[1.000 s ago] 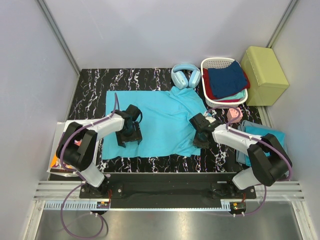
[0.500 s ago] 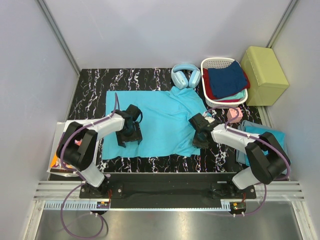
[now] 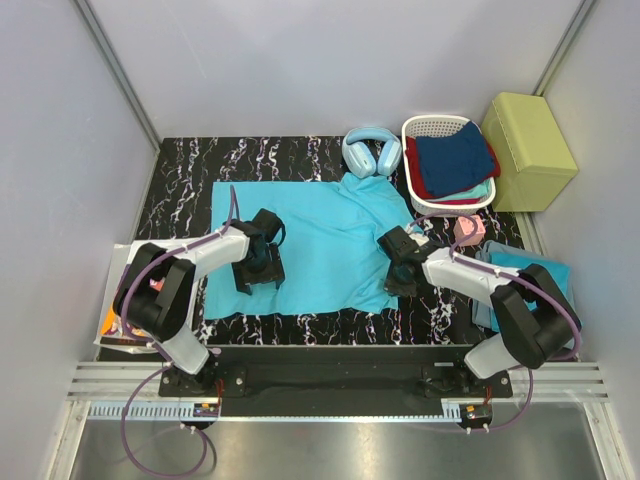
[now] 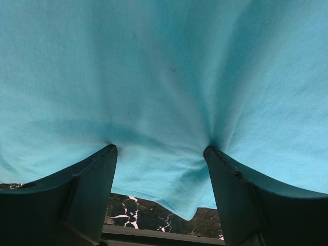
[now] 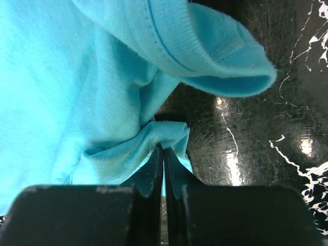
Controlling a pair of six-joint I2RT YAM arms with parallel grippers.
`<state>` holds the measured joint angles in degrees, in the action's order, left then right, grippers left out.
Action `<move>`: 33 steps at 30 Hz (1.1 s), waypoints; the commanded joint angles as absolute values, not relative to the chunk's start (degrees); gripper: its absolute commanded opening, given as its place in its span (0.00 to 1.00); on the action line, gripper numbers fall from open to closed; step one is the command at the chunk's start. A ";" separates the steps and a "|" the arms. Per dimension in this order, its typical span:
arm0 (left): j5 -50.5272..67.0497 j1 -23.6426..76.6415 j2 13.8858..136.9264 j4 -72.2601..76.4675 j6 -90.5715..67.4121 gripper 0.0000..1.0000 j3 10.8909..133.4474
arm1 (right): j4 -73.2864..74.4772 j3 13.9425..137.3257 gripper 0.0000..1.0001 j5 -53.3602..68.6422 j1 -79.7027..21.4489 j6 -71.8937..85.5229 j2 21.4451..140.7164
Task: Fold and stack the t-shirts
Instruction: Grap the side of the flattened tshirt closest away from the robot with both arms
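Right gripper (image 5: 164, 152) clamps a bunched edge of the turquoise t-shirt (image 3: 320, 240) spread across the black table (image 3: 180, 170), left gripper (image 4: 160, 149) splayed wide on the cloth: lift your pinch slowly so the fold carries over without dragging.

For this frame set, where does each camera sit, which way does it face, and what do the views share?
Top external: above and behind the arms, looking down on the black marbled table; both arms show, bases at the bottom, left gripper and right gripper on the t-shirt.
Left wrist: on the left arm, facing down its open fingers onto the cloth.
Right wrist: on the right arm, facing its shut fingers, which pinch a fold at the shirt's edge.
Shared: all three show the same t-shirt and table.
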<state>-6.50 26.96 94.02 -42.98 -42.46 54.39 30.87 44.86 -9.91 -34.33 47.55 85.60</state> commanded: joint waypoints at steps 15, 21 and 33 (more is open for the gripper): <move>-5.62 27.95 95.89 -42.10 -43.15 0.74 55.99 | 35.42 47.90 0.04 -12.74 -34.01 46.85 79.63; -5.63 28.04 96.06 -42.10 -43.16 0.74 55.99 | 35.24 47.72 0.23 -12.48 -34.01 46.67 80.86; -5.62 28.04 96.15 -42.19 -43.33 0.74 56.08 | 32.43 46.06 0.28 -12.04 -34.01 46.67 83.67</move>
